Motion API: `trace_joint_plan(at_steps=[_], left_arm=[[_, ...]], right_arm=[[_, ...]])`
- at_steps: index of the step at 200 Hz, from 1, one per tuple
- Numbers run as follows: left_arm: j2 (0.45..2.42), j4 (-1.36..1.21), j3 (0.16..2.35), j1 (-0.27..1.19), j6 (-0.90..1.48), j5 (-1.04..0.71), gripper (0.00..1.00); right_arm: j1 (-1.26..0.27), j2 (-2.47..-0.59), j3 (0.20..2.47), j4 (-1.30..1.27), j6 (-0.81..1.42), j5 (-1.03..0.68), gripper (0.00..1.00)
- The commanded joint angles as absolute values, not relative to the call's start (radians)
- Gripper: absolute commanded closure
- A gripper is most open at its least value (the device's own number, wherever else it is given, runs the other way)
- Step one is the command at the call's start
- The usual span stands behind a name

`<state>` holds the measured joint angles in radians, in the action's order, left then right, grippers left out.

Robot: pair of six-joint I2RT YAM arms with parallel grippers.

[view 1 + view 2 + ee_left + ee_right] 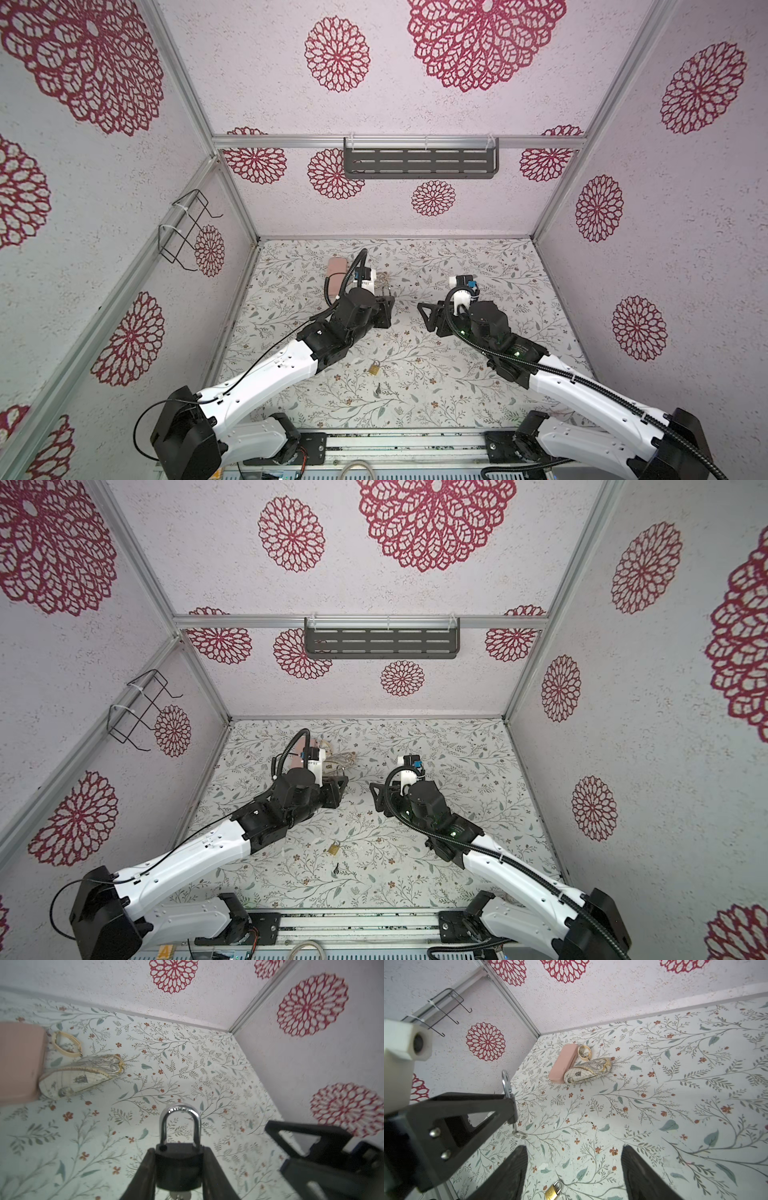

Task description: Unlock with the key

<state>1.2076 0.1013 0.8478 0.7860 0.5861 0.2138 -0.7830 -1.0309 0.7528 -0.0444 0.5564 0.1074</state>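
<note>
**A:** Both arms reach in from the near rail, forearms slanting toward the middle of the bench (pixel 540 291), wrists turned so the two tools face each other across a small gap.

**B:** The left end effector (pixel 179 1150) is clamped on the black padlock (pixel 178 1167), one finger against each side of the body. The silver shackle (pixel 179 1109) points up, crosswise to the fingers.

**A:** Is the shackle popped? I cannot tell from here.

**B:** Nor can I. The key (pixel 179 1195) shows as a bit of silver under the lock body, and in the right wrist view its key ring (pixel 519 1134) hangs free below the left fingers.

**A:** Across the gap, the right end effector (pixel 574 1149) has its fingers spread wide with nothing between them, only bench showing through.

**B:** In both top views it sits level with the left one, tip aimed at the lock, close but apart.

**A:** Down near the rail a brass padlock (pixel 375 368) lies flat, with a small dark item (pixel 378 390) just beside it, too small to make out.

**B:** At the far left, a pink case (pixel 562 1066) and a patterned case (pixel 588 1071) lie side by side, touching.
</note>
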Motion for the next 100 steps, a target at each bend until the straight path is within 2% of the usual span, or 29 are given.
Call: trace_joint_plan(at_steps=[1, 42, 70, 100], left_arm=[[1.171, -0.088, 0.77, 0.778, 0.319, 0.158, 1.0], [1.167, -0.226, 0.671, 0.778, 0.109, 0.085, 1.0], [1.17, -0.33, 0.619, 0.778, 0.03, 0.0, 1.0], [1.173, -0.351, 0.614, 0.778, 0.01, -0.014, 1.0]], right_arm=[[-0.773, -1.044, 0.838, 0.068, 0.506, 0.091, 0.23], [-0.771, -1.114, 0.951, 0.171, 0.466, -0.005, 0.18], [-0.772, -1.16, 1.009, 0.216, 0.447, -0.032, 0.16], [-0.772, -1.18, 1.041, 0.218, 0.436, -0.028, 0.15]])
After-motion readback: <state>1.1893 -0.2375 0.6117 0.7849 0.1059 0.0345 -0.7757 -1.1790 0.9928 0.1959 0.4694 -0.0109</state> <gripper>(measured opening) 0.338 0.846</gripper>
